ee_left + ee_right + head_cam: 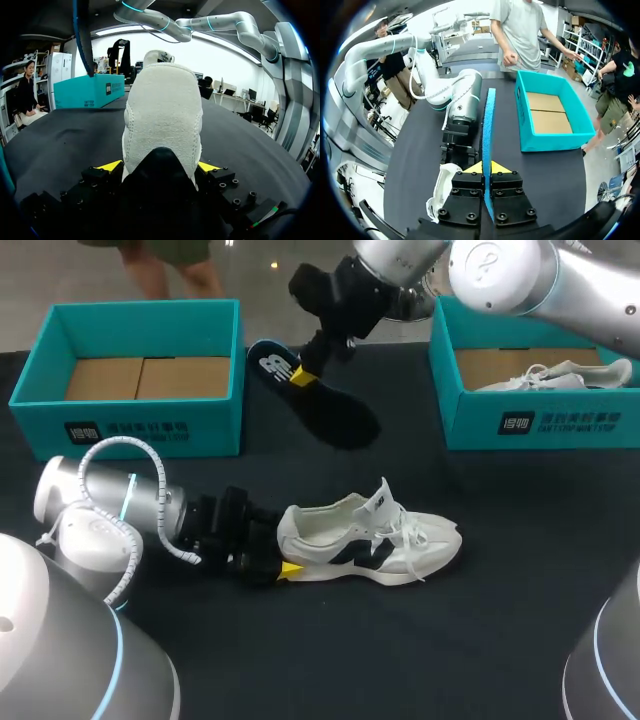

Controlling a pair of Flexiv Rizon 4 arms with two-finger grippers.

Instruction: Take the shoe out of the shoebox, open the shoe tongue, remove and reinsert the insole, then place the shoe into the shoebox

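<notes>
Lying on the tabletop (500, 620), the white sneaker (370, 535) is heel-clamped by the left hand (288, 564) while the right hand (303, 375) pinches the extracted insole (335, 412) aloft; reinserting and boxing remain.

Bright even overhead light, soft glare on the right arm (495, 270), white shoe (370, 535) stark against the black table (520, 550)
</notes>
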